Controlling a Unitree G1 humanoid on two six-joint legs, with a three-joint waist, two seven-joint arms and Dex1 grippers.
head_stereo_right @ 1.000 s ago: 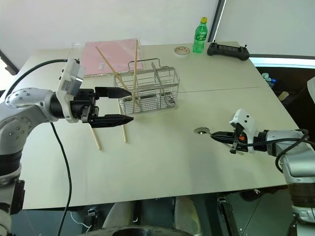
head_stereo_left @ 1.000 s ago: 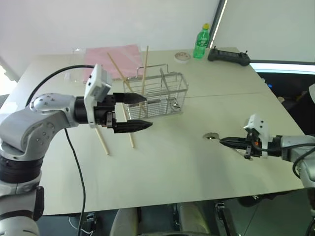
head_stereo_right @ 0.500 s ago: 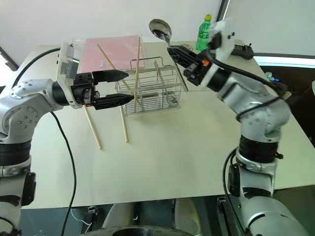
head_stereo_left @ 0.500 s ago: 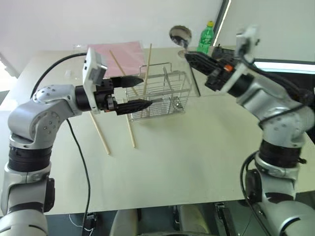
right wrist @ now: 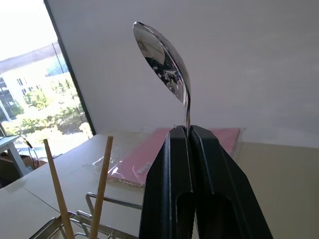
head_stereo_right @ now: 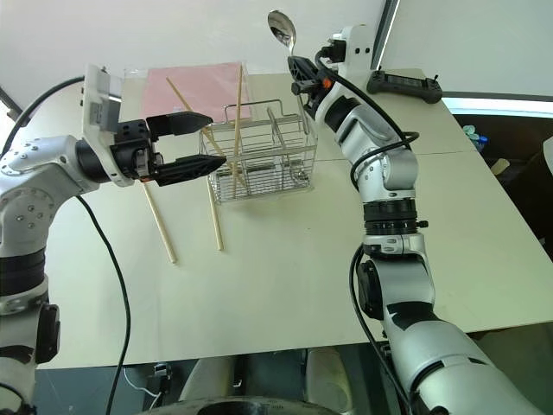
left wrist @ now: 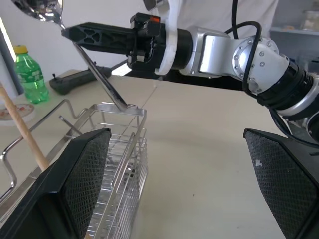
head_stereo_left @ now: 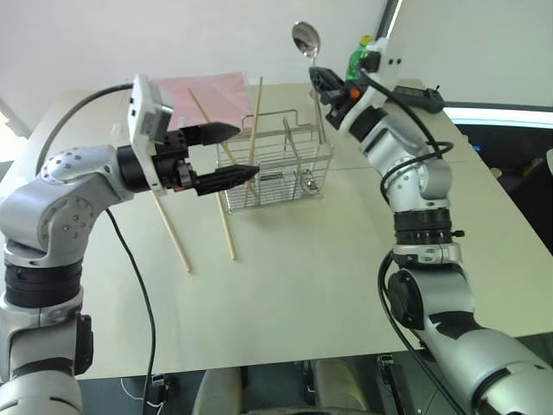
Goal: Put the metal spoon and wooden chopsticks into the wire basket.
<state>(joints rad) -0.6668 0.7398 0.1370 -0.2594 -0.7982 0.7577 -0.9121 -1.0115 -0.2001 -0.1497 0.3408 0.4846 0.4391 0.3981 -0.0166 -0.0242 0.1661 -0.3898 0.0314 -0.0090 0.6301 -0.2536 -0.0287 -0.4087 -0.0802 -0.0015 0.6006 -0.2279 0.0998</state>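
Note:
The wire basket [head_stereo_left: 285,169] stands mid-table. Two wooden chopsticks [head_stereo_left: 253,130] lean upright inside it, and two more [head_stereo_left: 175,238] lie flat on the table to its left. My right gripper [head_stereo_left: 316,78] is above the basket's far right corner, shut on the metal spoon [head_stereo_left: 304,38]. It grips the handle, with the bowl pointing up and the handle's lower end [left wrist: 118,102] at the basket's rim. The spoon's bowl [right wrist: 164,62] rises above the closed fingers. My left gripper [head_stereo_left: 245,150] is open and empty, level beside the basket's left end.
A pink folder [head_stereo_left: 203,91] lies behind the basket. A green bottle [head_stereo_left: 357,59] and a black controller [head_stereo_left: 416,97] sit at the table's far right. The table's front edge runs well below the loose chopsticks.
My right arm swung up and left from low over the table's right side, carrying the spoon to above the basket. My left gripper rose slightly and stayed open.

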